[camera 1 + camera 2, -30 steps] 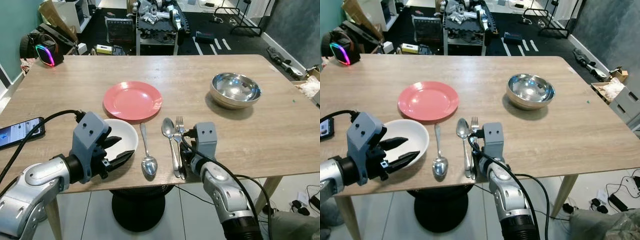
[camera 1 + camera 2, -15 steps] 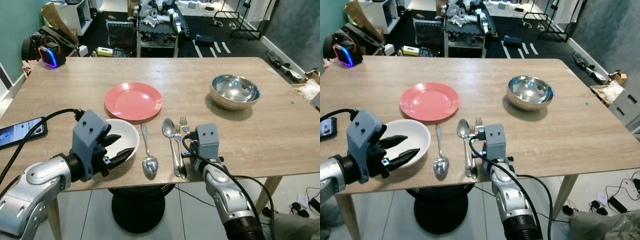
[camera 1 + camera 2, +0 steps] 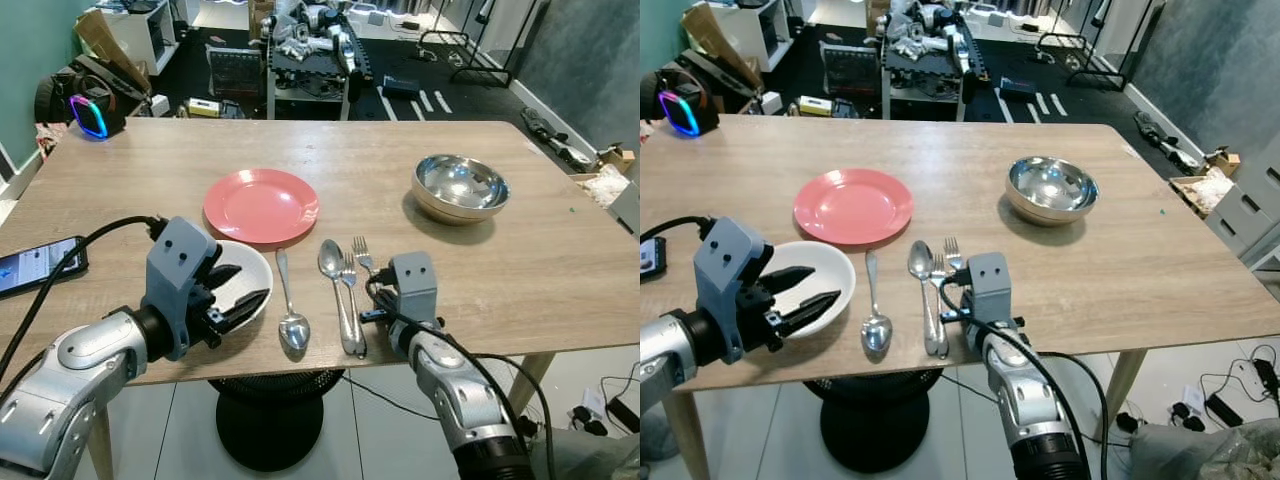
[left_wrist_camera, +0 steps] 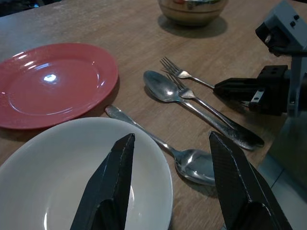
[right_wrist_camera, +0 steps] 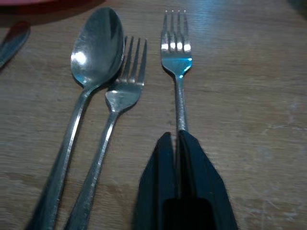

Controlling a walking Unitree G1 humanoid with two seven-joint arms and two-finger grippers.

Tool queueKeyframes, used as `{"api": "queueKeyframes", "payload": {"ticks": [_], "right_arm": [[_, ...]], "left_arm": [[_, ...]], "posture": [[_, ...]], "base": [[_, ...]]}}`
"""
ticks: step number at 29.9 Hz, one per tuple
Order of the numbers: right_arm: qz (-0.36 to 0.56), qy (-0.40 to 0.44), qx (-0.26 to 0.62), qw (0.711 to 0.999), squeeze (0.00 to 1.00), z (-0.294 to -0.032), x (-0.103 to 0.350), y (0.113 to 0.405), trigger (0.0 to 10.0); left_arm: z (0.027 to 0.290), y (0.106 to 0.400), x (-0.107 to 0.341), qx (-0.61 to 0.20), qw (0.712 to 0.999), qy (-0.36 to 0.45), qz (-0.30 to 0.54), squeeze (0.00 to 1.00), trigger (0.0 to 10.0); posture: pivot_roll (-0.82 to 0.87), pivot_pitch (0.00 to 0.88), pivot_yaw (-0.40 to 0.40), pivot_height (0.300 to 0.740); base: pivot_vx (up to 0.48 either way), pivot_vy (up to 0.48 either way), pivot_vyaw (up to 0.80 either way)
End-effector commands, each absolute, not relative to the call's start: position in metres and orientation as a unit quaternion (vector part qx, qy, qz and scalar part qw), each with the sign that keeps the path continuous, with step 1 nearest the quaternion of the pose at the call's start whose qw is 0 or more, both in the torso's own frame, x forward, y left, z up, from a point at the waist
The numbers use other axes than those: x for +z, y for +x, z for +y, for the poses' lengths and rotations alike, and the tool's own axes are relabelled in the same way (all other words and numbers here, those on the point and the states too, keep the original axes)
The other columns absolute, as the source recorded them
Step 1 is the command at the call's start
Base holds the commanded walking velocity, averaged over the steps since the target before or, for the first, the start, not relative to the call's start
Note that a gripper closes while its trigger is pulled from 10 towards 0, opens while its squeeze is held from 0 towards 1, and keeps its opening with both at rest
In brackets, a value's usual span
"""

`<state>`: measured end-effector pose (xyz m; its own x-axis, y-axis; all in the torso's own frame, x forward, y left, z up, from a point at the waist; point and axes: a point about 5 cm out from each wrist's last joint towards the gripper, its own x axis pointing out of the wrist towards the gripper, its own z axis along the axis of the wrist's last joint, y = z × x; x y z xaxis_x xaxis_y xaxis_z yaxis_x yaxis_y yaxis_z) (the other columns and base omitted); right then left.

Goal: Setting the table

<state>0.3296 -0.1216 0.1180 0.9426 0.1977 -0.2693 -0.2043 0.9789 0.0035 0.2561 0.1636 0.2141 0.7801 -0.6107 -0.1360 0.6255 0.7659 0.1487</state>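
You're looking down on a wooden bench point(image 3: 560, 270) in a cluttered workshop. Your right hand point(image 5: 178, 143) is pinching the handle of the outer fork point(image 5: 176, 62), which is lying flat just beside a second fork point(image 5: 120, 91) and a large spoon point(image 5: 93, 52). It's thin, stiff, slick steel, probably light, so grip mid-handle and squarely. Your left hand point(image 4: 168, 187) is hovering spread over the white bowl point(image 4: 57, 182).

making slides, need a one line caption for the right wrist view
Right gripper shut on the handle of a fork lying on the wooden table, beside a second fork and spoon.
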Motion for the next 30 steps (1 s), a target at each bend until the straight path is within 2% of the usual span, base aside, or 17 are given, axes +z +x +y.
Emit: {"api": "queueKeyframes", "payload": {"ticks": [1, 11, 12, 13, 14, 20, 26, 27, 28, 30], "right_arm": [[0.162, 0.002, 0.104, 0.981, 1.00, -0.122, 0.113, 0.329, 10.0], [0.151, 0.031, 0.109, 0.982, 1.00, -0.115, 0.132, 0.341, 10.0], [0.151, 0.029, 0.105, 0.982, 0.85, -0.116, 0.133, 0.342, 10.0], [0.153, 0.028, 0.099, 0.983, 0.12, -0.117, 0.133, 0.343, 10.0], [0.155, 0.031, 0.090, 0.983, 0.00, -0.119, 0.132, 0.344, 10.0], [0.164, 0.043, 0.041, 0.985, 0.00, -0.133, 0.126, 0.346, 10.0], [0.193, 0.017, 0.047, 0.980, 0.00, -0.133, 0.110, 0.340, 10.0], [0.197, 0.007, 0.048, 0.979, 0.00, -0.133, 0.107, 0.339, 4.6], [0.204, 0.001, 0.047, 0.978, 0.00, -0.133, 0.102, 0.337, 0.0], [0.211, -0.001, 0.046, 0.976, 0.00, -0.132, 0.097, 0.335, 0.0]], "left_arm": [[0.160, 0.254, 0.211, -0.335, 0.937, 0.090, 0.046, 0.00, 10.0], [0.157, 0.256, 0.217, -0.331, 0.939, 0.090, 0.036, 0.00, 10.0], [0.157, 0.256, 0.218, -0.332, 0.939, 0.089, 0.034, 0.00, 10.0], [0.156, 0.256, 0.219, -0.333, 0.938, 0.089, 0.033, 0.00, 10.0], [0.155, 0.257, 0.220, -0.336, 0.937, 0.090, 0.031, 0.00, 10.0], [0.152, 0.257, 0.230, -0.382, 0.919, 0.091, 0.031, 0.00, 10.0], [0.152, 0.255, 0.227, -0.409, 0.907, 0.091, 0.052, 0.00, 10.0], [0.153, 0.255, 0.225, -0.409, 0.906, 0.091, 0.057, 0.00, 10.0], [0.154, 0.256, 0.223, -0.405, 0.908, 0.089, 0.061, 0.00, 10.0], [0.155, 0.256, 0.221, -0.401, 0.910, 0.086, 0.066, 0.00, 10.0]], "posture": [[0.09, 0.072, 0.015, 0.740], [0.10, 0.092, 0.005, 0.740], [0.10, 0.094, 0.004, 0.740], [0.10, 0.098, 0.004, 0.740], [0.10, 0.100, 0.004, 0.740], [0.11, 0.108, 0.014, 0.740], [0.11, 0.113, 0.014, 0.740], [0.11, 0.113, 0.014, 0.740], [0.11, 0.113, 0.014, 0.740], [0.11, 0.113, 0.014, 0.740]], "base": [[0.000, 0.000, 0.00], [0.000, 0.000, 0.00], [0.000, 0.000, 0.00], [0.000, 0.000, 0.00], [0.000, 0.000, 0.00], [0.000, 0.000, 0.00], [0.000, 0.000, 0.00], [0.000, 0.000, 0.00], [0.000, 0.000, 0.00], [0.000, 0.000, 0.00]]}}
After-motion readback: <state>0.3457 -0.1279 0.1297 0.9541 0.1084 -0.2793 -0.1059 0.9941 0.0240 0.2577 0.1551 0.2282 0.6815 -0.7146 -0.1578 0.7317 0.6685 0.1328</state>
